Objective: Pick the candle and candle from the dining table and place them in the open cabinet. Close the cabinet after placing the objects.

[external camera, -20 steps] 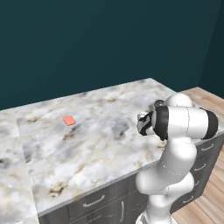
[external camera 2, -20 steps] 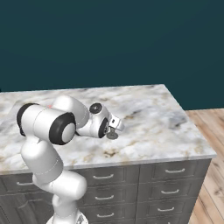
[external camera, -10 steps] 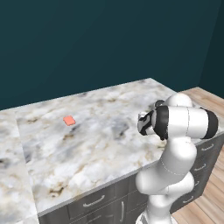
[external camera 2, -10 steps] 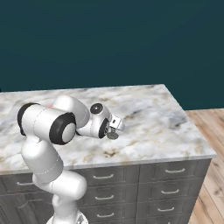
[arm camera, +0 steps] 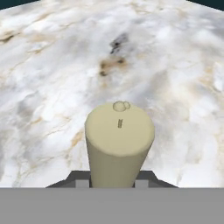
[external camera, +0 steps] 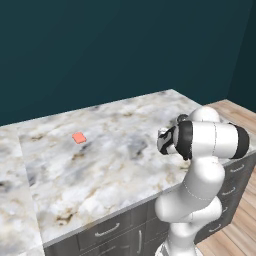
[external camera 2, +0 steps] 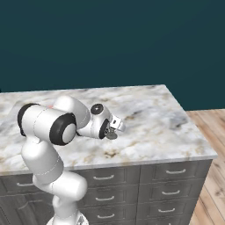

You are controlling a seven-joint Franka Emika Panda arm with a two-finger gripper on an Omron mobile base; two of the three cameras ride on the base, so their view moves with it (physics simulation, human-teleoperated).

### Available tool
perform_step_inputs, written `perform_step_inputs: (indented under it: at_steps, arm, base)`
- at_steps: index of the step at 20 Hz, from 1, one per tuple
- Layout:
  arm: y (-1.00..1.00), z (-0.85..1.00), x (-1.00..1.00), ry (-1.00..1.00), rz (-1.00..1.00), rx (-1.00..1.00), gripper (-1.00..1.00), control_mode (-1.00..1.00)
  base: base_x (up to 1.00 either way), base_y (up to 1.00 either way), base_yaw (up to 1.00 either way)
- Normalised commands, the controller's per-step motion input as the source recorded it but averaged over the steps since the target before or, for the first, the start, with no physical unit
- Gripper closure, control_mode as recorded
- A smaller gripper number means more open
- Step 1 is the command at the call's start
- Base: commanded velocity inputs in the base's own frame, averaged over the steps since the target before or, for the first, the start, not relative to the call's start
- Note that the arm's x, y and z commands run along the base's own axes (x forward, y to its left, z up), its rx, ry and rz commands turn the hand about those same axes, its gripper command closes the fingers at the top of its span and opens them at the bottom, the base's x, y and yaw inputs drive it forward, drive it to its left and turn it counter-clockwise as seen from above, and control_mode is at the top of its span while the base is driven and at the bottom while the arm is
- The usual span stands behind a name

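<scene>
A cream candle (arm camera: 119,142) is held upright above the marble worktop (arm camera: 52,78), the gripper (arm camera: 112,178) closed snugly around its body, apparently gripped low so it lifts without tipping.

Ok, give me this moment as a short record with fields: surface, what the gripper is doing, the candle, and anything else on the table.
surface: dining table, marble top over grey drawers
gripper: gripper low over the table's near edge, fingers against both sides of the candle
candle: cream candle upright between the fingertips, wick on top; its holder is hidden
other item: small orange-red block lying flat on the marble, apart from the arm
backdrop: dark teal wall
</scene>
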Motion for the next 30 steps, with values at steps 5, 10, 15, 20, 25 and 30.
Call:
perform_step_inputs:
  at_steps: [5, 10, 15, 20, 25, 30]
  arm:
    - [0.00, 0.00, 0.00, 0.00, 0.00, 0.00, 1.00, -1.00]
    - [-0.06, 0.06, -0.38, -0.13, -0.01, 0.06, 1.00, -1.00]
    - [-0.21, 0.58, -0.51, -0.13, 0.00, 0.09, 1.00, -1.00]
    - [-0.25, 0.98, -0.29, 0.06, 0.02, -0.01, 1.00, -1.00]
    - [-0.02, 1.00, 0.02, 0.29, 0.01, -0.13, 1.00, -1.00]
    - [0.00, 0.94, -0.11, 0.20, 0.04, -0.09, 1.00, -1.00]
  base:
    - [0.00, 0.00, 0.00]
    - [0.00, 0.00, 0.00]
    - [0.00, 0.00, 0.00]
    - [0.00, 0.00, 0.00]
    - [0.00, 0.00, 0.00]
    - [0.00, 0.00, 0.00]
